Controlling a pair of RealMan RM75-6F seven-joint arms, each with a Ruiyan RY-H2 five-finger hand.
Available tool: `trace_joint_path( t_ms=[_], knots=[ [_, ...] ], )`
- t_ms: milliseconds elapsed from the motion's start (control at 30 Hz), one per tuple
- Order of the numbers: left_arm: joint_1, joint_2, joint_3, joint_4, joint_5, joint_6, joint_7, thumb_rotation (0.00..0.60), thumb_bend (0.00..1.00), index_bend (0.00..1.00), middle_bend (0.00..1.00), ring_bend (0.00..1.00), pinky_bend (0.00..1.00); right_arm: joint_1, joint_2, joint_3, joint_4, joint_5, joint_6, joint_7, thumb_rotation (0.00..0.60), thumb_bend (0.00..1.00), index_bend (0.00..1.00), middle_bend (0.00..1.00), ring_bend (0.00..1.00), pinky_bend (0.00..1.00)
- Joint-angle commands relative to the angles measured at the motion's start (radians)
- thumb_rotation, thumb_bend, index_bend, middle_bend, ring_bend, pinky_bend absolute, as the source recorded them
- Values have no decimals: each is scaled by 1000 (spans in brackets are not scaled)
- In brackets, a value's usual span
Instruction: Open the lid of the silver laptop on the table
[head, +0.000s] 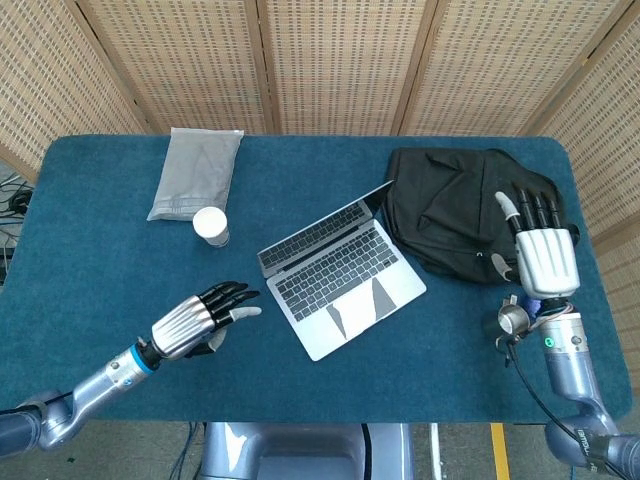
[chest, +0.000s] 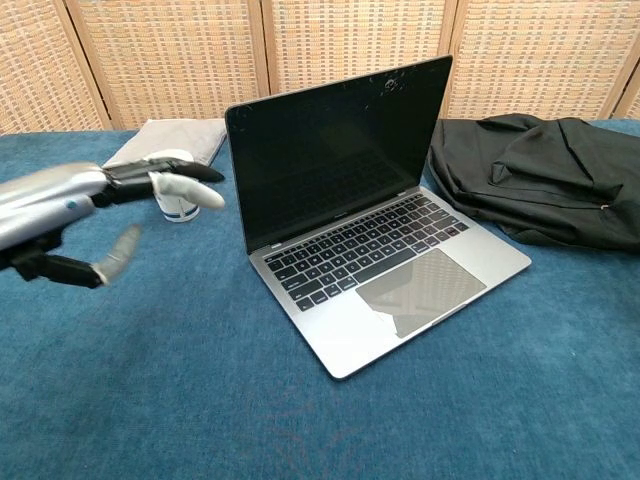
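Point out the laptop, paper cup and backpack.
silver laptop (head: 345, 277), head view, on the keyboard.
paper cup (head: 211, 224), head view, on its white top.
black backpack (chest: 545, 180), chest view, on the folded fabric.

The silver laptop (head: 340, 275) is sitting open, its dark screen standing upright, lying between my left hand (head: 200, 318) and right hand (head: 541, 250), touching neither.
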Motion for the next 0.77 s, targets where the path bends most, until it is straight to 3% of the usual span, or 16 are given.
trace_joint_path(
  t_ms=[33, 133, 200, 300, 467, 600, 767],
  knots=[
    [64, 66, -20, -13, -26, 105, -65, 600, 746, 172, 97, 72, 115, -77, -5, -28, 56, -46, 58, 102, 600, 211, 108, 1, 0, 58],
    [114, 127, -42, -50, -82, 146, -98, 600, 558, 81, 30, 21, 79, -135, -6, -50, 69, -79, 106, 163, 600, 87, 108, 0, 0, 58],
    [145, 173, -48, -104, -130, 138, -99, 600, 364, 7, 0, 0, 20, -174, 2, -71, 49, -93, 130, 187, 600, 19, 106, 0, 0, 58],
    [206, 239, -62, -219, -207, 150, -103, 600, 163, 0, 0, 0, 0, -228, 22, -104, 6, -123, 160, 216, 600, 0, 78, 0, 0, 55],
    [310, 349, -64, -418, -329, 145, -6, 600, 82, 0, 0, 0, 0, -312, 47, -150, -52, -197, 225, 270, 600, 0, 38, 0, 0, 36],
    [384, 432, -36, -544, -395, 124, 71, 600, 12, 0, 0, 0, 0, -363, 55, -169, -91, -272, 298, 251, 600, 0, 30, 0, 0, 18],
    [468, 466, -24, -657, -450, 150, 250, 600, 0, 0, 0, 0, 0, -411, 64, -178, -133, -360, 375, 193, 600, 0, 29, 0, 0, 9]
  ],
)
